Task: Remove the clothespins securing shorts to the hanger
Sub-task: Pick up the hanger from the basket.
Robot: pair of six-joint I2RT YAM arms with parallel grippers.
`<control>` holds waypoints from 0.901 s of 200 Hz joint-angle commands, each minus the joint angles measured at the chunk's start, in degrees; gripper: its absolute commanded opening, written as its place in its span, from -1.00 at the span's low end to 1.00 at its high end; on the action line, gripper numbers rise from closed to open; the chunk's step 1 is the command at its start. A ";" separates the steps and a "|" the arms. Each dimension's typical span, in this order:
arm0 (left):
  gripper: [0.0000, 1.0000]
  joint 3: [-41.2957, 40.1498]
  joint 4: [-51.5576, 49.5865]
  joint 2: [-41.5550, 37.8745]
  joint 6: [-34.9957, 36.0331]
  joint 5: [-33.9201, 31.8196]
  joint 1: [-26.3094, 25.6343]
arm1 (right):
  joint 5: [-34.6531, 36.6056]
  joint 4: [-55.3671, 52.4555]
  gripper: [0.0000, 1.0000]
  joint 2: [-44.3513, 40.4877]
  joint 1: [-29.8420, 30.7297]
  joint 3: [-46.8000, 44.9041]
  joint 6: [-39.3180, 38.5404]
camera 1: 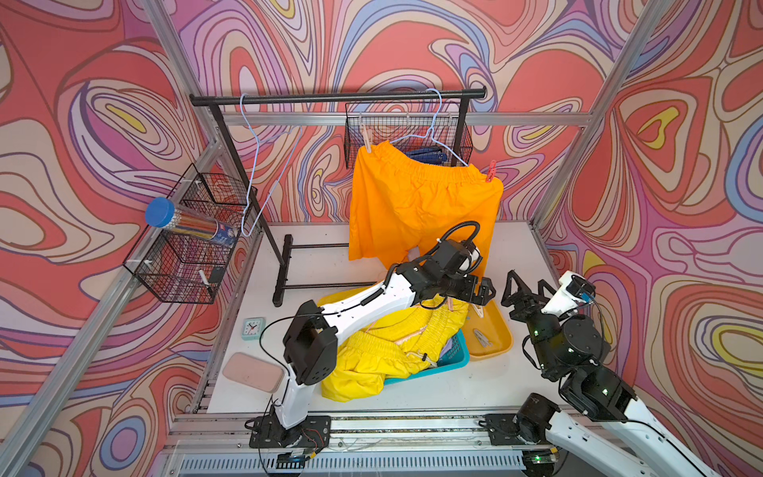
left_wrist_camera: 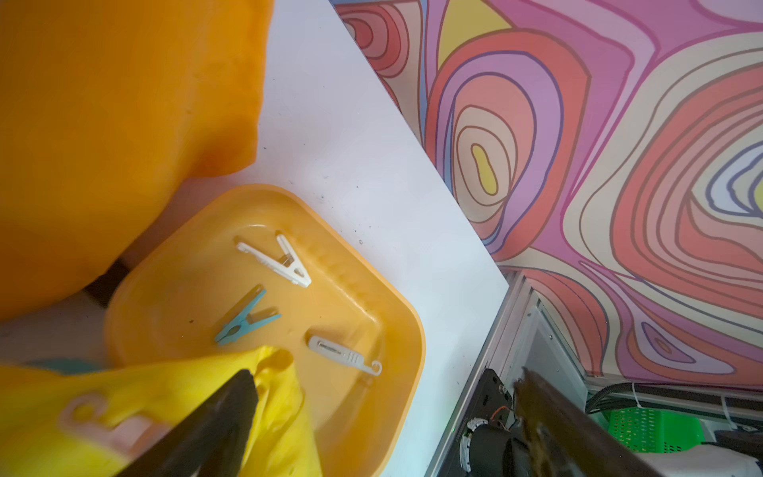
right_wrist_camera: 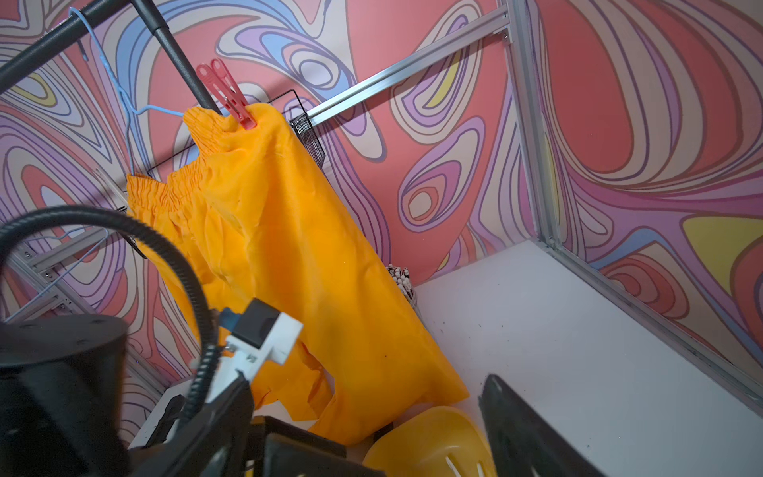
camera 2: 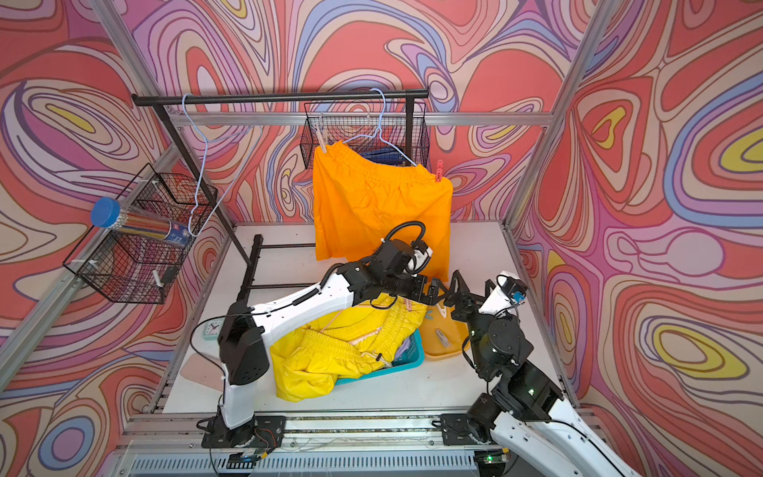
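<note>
Orange shorts [camera 1: 421,206] hung up, three clothespins [left_wrist_camera: 299,274] in yellow tray [left_wrist_camera: 392,305].

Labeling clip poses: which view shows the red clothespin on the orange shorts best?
Right wrist: red clothespin large, sharp, clamped on the orange shorts. Both top views show the clothespin tiny; left wrist misses it.

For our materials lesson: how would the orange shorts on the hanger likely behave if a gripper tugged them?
Probably floppy: the orange shorts hang in loose folds. Likely light, since just a red clothespin and a pale clothespin hold them on a thin wire hanger. A tug may swing everything, as the hanger only hooks over the rail.
</note>
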 commanded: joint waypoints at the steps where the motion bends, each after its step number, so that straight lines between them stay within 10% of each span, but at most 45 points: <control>1: 0.99 -3.64 -3.80 -6.20 -0.57 -7.51 -0.48 | -0.99 1.13 0.77 0.77 -0.12 -0.93 -0.55; 137: 1.00 -26.82 -17.51 -36.30 -11.48 -39.97 -0.60 | -3.33 -2.66 0.78 9.06 -0.12 2.93 1.55; 180: 1.00 -33.24 -20.50 -35.88 -12.64 -25.42 10.31 | -5.72 -1.90 0.75 10.62 -0.12 3.59 1.58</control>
